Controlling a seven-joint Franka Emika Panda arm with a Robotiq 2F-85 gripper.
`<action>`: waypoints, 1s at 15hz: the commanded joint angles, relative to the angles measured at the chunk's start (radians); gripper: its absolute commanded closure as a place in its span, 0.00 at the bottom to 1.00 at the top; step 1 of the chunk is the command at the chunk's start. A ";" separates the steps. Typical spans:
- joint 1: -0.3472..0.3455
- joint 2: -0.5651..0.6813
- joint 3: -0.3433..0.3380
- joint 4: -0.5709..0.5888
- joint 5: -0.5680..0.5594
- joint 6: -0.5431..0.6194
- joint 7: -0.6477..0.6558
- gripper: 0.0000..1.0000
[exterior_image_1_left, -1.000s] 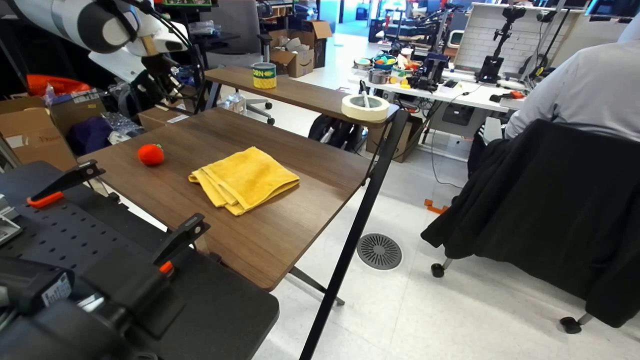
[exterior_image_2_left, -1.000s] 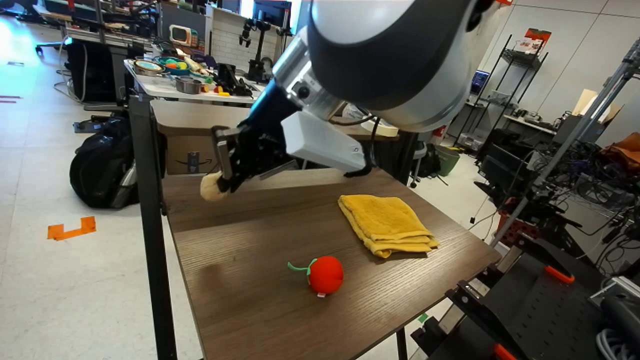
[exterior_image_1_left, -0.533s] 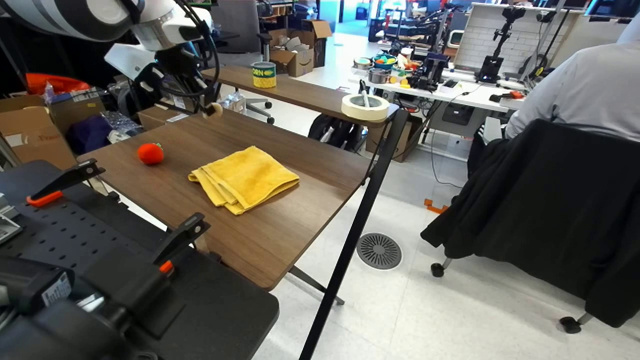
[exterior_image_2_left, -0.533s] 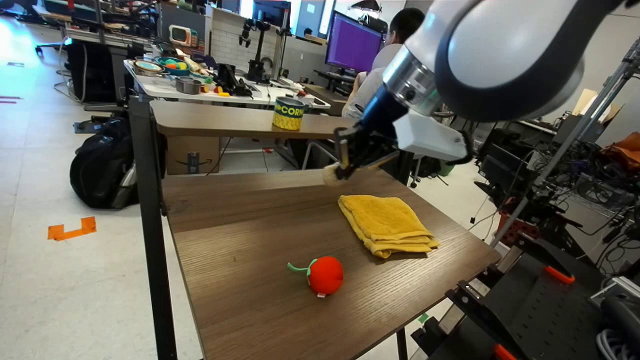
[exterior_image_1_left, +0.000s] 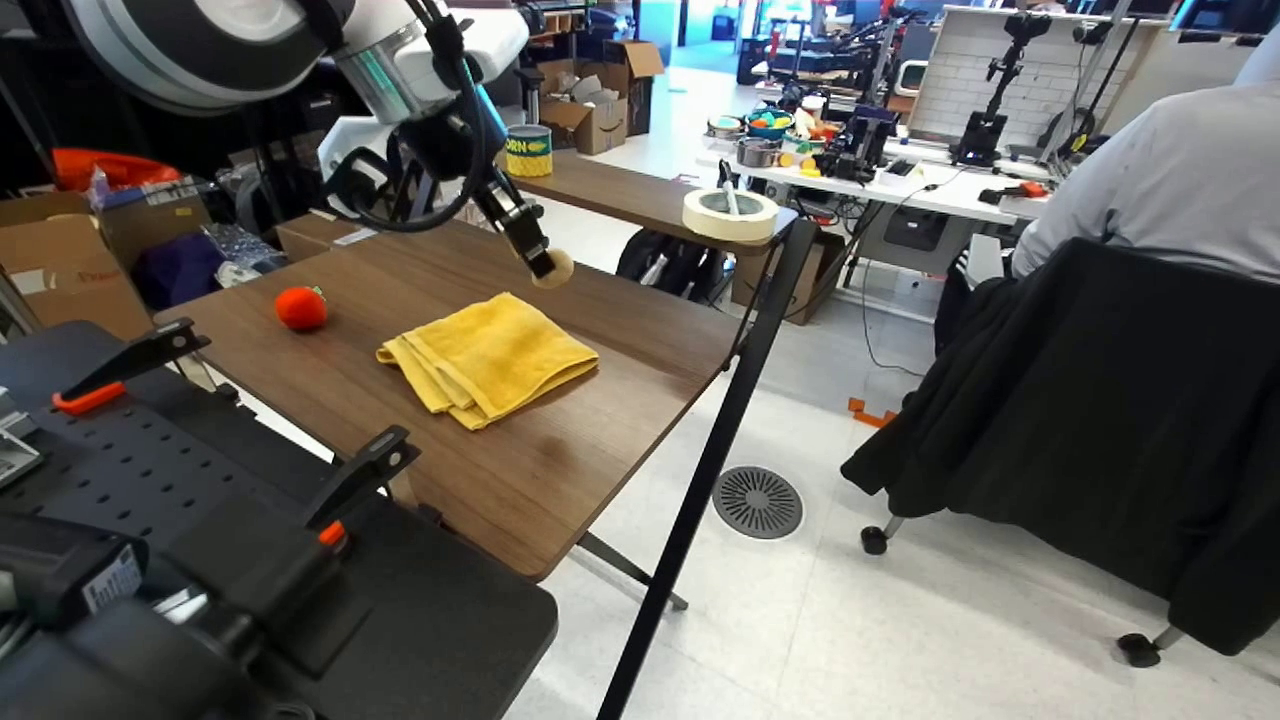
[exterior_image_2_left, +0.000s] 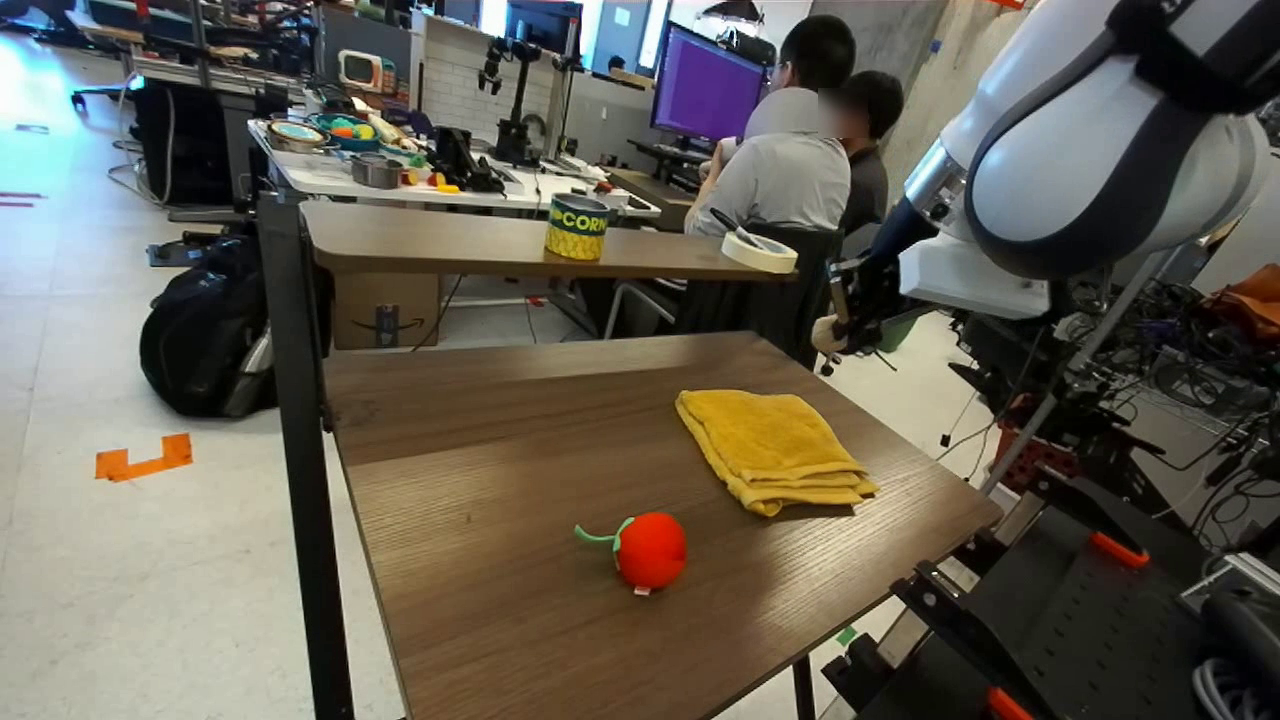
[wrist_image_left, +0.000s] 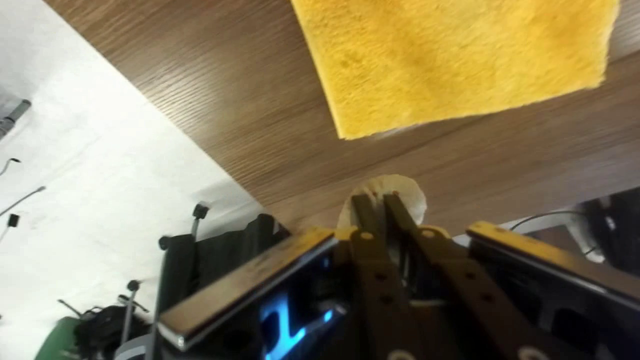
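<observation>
My gripper (exterior_image_1_left: 543, 258) is shut on a small pale cream, rounded object (exterior_image_1_left: 557, 269) and holds it above the brown table (exterior_image_1_left: 520, 500). In an exterior view the gripper (exterior_image_2_left: 843, 318) and the cream object (exterior_image_2_left: 826, 335) appear past the table's far right edge. In the wrist view the fingertips (wrist_image_left: 375, 200) pinch the cream object (wrist_image_left: 414, 197), and the fingers partly cover it. A folded yellow cloth (exterior_image_1_left: 490, 360) lies flat near the gripper; it also shows in the wrist view (wrist_image_left: 450, 60). A red plush tomato with a green stem (exterior_image_2_left: 652, 552) rests on the table, apart from the cloth.
A raised brown shelf (exterior_image_2_left: 430, 235) along the table bears a corn can (exterior_image_2_left: 577, 228) and a tape roll (exterior_image_2_left: 758, 254) with a pen in it. Black clamps (exterior_image_1_left: 365, 478) stand at the table edge beside a black perforated surface (exterior_image_1_left: 160, 470). A person (exterior_image_1_left: 1180, 190) sits nearby.
My gripper has moved right and lower in one exterior view and right in the other, carrying the cream object past the cloth. The cloth and the red tomato have stayed put.
</observation>
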 joint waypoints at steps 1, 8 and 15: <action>0.164 0.087 -0.172 -0.005 0.094 0.058 0.116 0.98; 0.353 0.404 -0.263 0.054 0.275 -0.010 0.234 0.98; 0.367 0.558 -0.210 0.099 0.221 -0.135 0.352 0.98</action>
